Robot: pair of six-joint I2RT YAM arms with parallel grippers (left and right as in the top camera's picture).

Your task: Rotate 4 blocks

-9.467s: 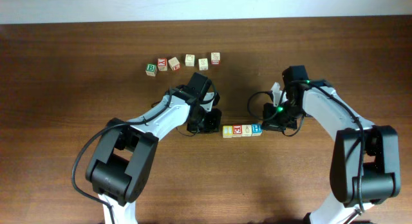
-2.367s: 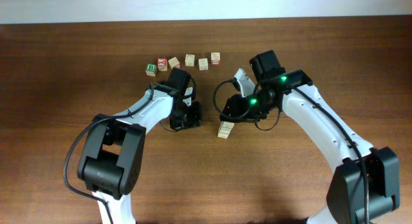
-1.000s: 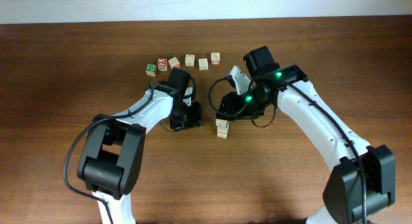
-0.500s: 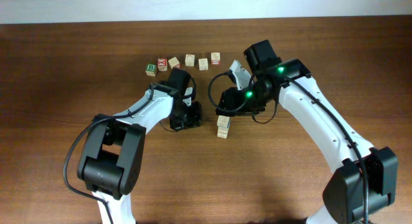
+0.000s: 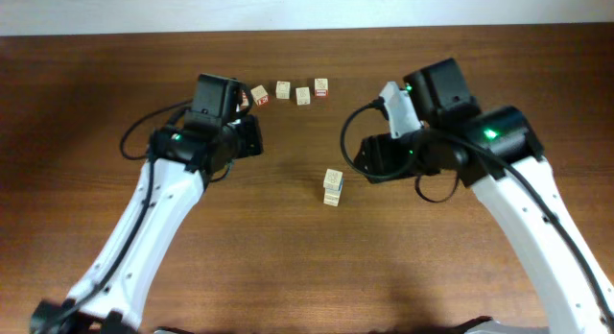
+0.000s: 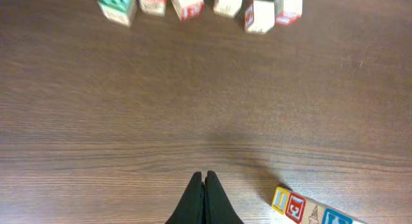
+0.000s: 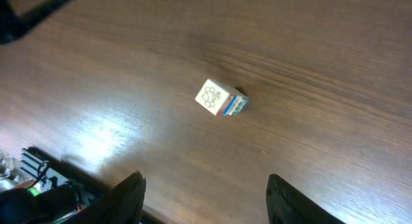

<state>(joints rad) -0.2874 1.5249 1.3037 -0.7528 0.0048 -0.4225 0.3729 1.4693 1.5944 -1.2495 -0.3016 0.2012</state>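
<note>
Brown wooden surface (image 5: 288,267), overhead view: tower of four alphabet blocks (image 5: 332,187) at centre, stacked one on another. My right tool (image 7: 205,180), jaws apart and empty, sits just right of it, nearer than my left tool (image 6: 205,188), pressed together.

My left arm (image 5: 153,219) and right arm (image 5: 537,209) wear white shells with black joints. A black cable (image 5: 345,140) loops by each wrist, where a green light (image 5: 491,134) glows. My left fingers (image 6: 196,201) are slim and black; my right fingers (image 7: 129,198) blunter.
</note>
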